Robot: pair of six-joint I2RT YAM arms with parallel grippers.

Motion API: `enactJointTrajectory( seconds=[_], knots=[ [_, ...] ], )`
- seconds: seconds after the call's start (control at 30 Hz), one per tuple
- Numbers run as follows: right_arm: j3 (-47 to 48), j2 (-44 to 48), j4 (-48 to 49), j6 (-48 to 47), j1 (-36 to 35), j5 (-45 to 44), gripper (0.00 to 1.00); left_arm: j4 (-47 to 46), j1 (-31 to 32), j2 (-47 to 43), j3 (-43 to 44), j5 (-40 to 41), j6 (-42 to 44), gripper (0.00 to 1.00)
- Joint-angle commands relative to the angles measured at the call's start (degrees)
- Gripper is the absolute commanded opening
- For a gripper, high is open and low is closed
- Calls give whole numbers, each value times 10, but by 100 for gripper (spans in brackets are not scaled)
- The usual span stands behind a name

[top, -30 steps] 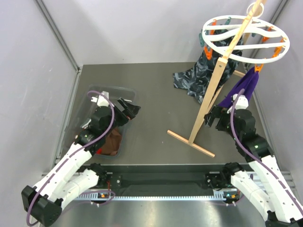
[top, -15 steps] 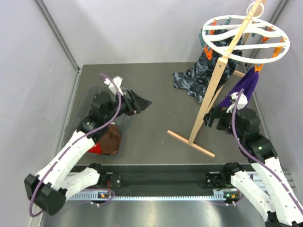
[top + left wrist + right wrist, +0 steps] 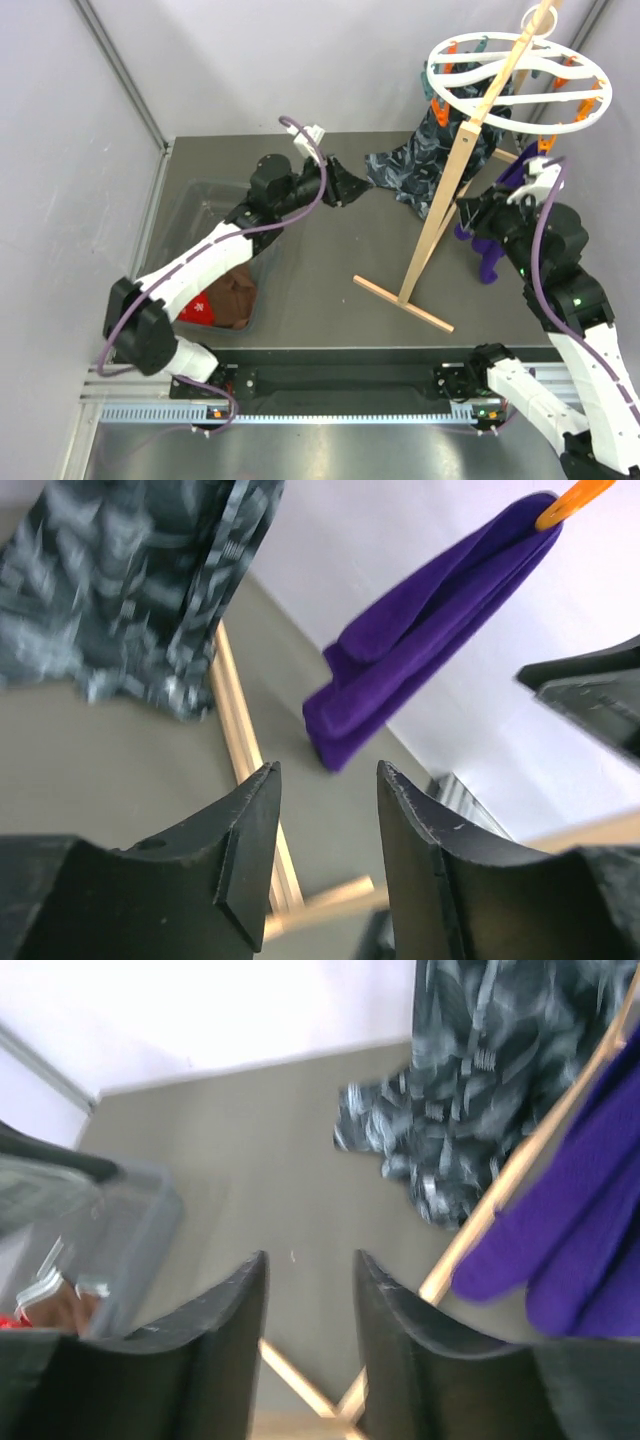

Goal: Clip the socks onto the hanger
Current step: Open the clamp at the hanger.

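— Socks first: where are they?
— Down in the bin [image 3: 190, 210] at the left edge. The brown sock [image 3: 232, 296] is bunched against the near wall with the red sock [image 3: 200, 311] touching its left side. Neither is on the hanger [image 3: 560, 127].
— Which arm is nearer?
— The left, easily. But the left gripper [image 3: 350, 185] is stretched out mid-table, nosing at the cloth [image 3: 410, 170], so the socks lie behind it, back toward its own base. Its forearm crosses over the bin.
— Fingers?
— From the left wrist, a narrow gap with nothing in it [image 3: 327, 775]. The right gripper [image 3: 478, 212] is by the pole [image 3: 440, 220] beside the purple sock [image 3: 490, 250], also narrowly parted and empty [image 3: 310, 1260].
— Long axis of the brown one?
— I can't tell, it's crumpled. I'd guess a straight drop from above suits it.
— Room?
— Bin walls hem the socks close, so little sideways play there. Bare table runs between the bin and the stand's foot [image 3: 400, 300]. The ring hangs high at the far right, well apart from the bin.
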State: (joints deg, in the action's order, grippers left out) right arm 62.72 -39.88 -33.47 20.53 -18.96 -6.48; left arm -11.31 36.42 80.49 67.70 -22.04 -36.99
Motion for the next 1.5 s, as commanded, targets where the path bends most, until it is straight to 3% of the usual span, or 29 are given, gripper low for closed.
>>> enactJointTrajectory(
  seconds=[0.0,0.23,0.43,0.67,0.8,1.03,1.33,1.47],
  knots=[
    [53,-41,74,-18,6,-25,38,-174,6,43,40,-35,45,47],
    [57,-73,230,-42,7,48,37,-290,5,96,57,10,87,51],
    [86,-106,235,-39,7,45,37,-363,4,161,102,-14,107,61],
    [75,-79,236,-42,7,32,38,-476,-1,264,174,-46,90,57],
    [121,-91,152,-37,7,-24,44,-547,-3,354,244,-105,46,52],
    [174,-122,68,-24,8,-42,55,-558,1,512,492,-193,-72,52],
    [154,-85,61,-19,9,-73,61,-442,35,557,570,-178,9,59],
    [177,-90,19,-44,9,-137,63,-409,44,571,604,-160,28,61]
  ],
)
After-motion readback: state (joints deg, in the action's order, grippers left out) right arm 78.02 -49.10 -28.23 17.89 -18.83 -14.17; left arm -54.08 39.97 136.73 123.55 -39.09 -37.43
